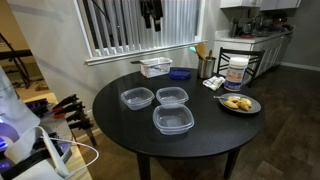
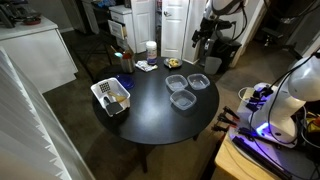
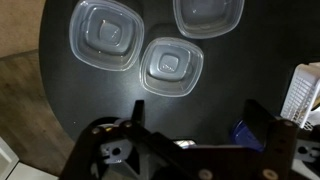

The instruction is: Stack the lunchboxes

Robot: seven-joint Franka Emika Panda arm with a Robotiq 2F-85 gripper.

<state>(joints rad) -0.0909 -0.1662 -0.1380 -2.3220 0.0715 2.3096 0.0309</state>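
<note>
My end effector sits open and empty along the bottom of the wrist view. Three lunchboxes lie unstacked side by side in the upper frame, on the dark round surface.

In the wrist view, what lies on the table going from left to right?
Left lunchbox → centre lunchbox → lunchbox cut off by the top edge → blue bowl, partly hidden → white slatted basket at the right edge.

The three lunchboxes were clear and colourless on the black worktop; the slatted basket was white, the bowl beside it blue.
</note>
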